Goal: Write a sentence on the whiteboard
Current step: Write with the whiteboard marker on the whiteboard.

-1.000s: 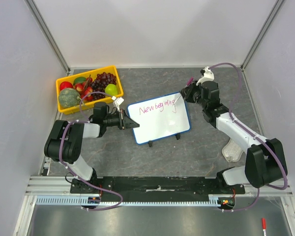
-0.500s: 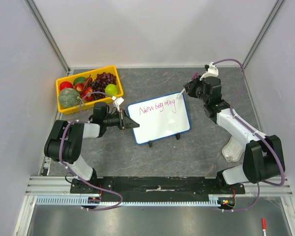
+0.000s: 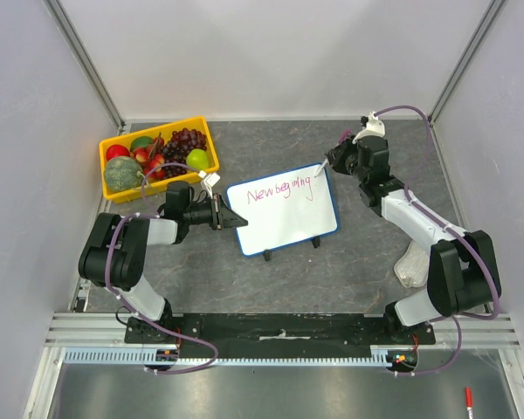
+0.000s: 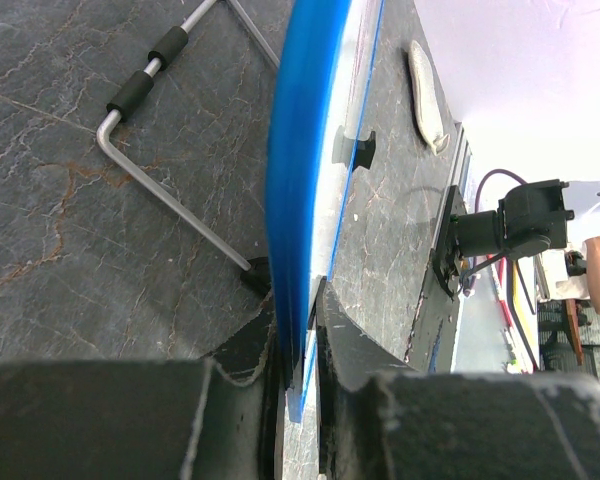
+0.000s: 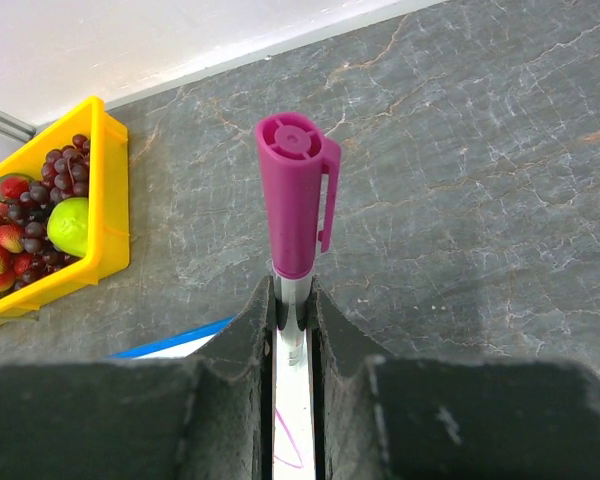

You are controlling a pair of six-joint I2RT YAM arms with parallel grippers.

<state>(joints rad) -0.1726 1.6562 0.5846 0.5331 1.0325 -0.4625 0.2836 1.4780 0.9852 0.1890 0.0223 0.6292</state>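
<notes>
L hand: jaws pinched on whiteboard left edge; board stands tilted at mid surface. R hand: I see it clamped on magenta-capped marker, tip at board's top right corner. Sentence: one pink line, upper board. Yellow fruit tray: far left corner.

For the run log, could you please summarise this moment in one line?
left end effector: shut on whiteboard edge | right end effector: shut on marker | tip: at end of pink writing

Whiteboard — handwriting "New begining" (pink, spelling unclear).
</notes>
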